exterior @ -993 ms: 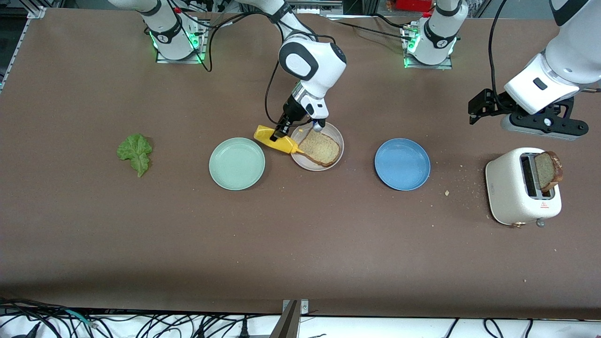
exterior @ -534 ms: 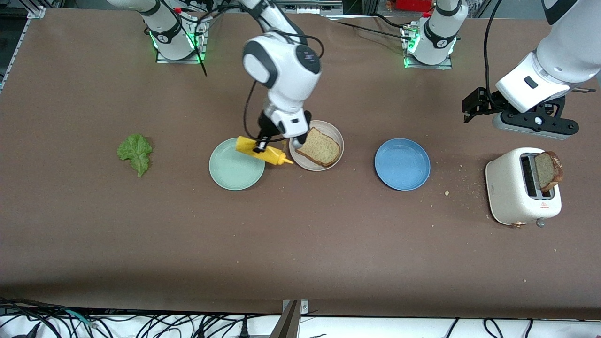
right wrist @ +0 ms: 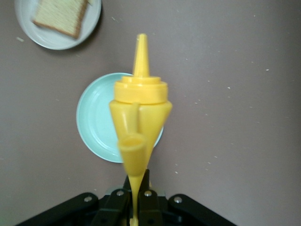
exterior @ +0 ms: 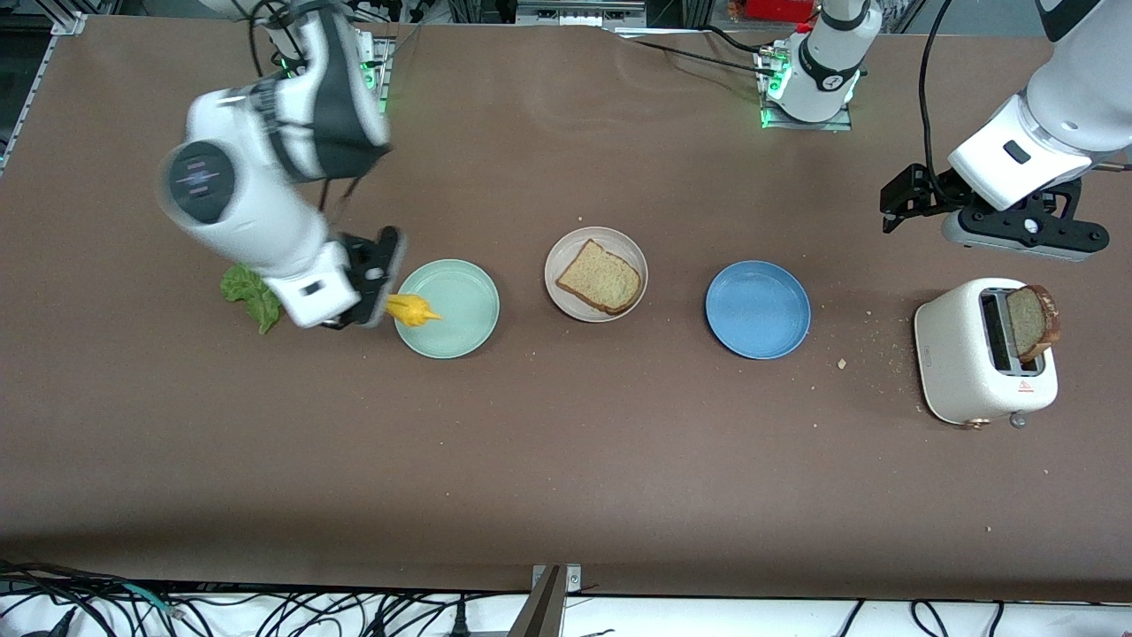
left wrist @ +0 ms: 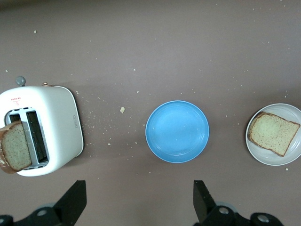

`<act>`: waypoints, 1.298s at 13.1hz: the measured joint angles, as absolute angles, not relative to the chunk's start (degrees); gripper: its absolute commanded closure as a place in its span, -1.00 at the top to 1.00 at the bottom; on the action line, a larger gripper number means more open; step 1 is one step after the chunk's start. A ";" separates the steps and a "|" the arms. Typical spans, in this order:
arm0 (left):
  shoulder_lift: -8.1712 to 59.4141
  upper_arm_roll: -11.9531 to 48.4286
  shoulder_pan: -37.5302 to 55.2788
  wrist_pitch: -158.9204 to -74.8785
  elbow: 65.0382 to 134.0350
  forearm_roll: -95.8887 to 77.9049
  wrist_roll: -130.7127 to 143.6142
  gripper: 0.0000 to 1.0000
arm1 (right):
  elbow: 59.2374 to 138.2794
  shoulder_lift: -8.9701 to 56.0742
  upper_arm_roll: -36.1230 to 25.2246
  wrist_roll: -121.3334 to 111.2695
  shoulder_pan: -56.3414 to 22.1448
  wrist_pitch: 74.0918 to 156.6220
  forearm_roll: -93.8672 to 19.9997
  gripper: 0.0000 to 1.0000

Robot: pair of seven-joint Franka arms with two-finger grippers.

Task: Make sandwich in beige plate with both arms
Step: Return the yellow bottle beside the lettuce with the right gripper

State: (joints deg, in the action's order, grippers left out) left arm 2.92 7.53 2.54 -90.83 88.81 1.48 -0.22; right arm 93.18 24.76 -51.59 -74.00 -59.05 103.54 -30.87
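One bread slice lies flat in the beige plate, which also shows in the left wrist view and the right wrist view. A second slice stands up out of the toaster. The lettuce leaf lies toward the right arm's end of the table, partly hidden by that arm. My right gripper is shut on a yellow squeeze bottle, whose nozzle hangs over the mint plate's edge. My left gripper hangs open and holds nothing, over bare table by the toaster.
A pale mint-green plate sits between the lettuce and the beige plate. A blue plate sits between the beige plate and the toaster. Crumbs are scattered around the toaster.
My right arm swung the yellow bottle away from the beige plate, across the mint plate, toward the lettuce. The left arm has barely shifted.
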 measured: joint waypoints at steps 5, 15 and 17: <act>2.97 7.51 2.51 -90.69 88.80 1.48 -0.22 1.00 | 101.77 25.25 -55.36 -98.10 -47.87 94.95 -53.59 -1.00; 3.46 7.42 1.68 -90.42 88.81 1.48 -0.16 1.00 | 112.29 40.47 -48.87 -134.73 -25.90 71.02 -74.28 -1.00; 3.59 7.44 1.69 -90.41 88.81 1.48 -0.16 1.00 | 112.27 41.67 -44.91 -137.34 -22.79 70.99 -74.84 -1.00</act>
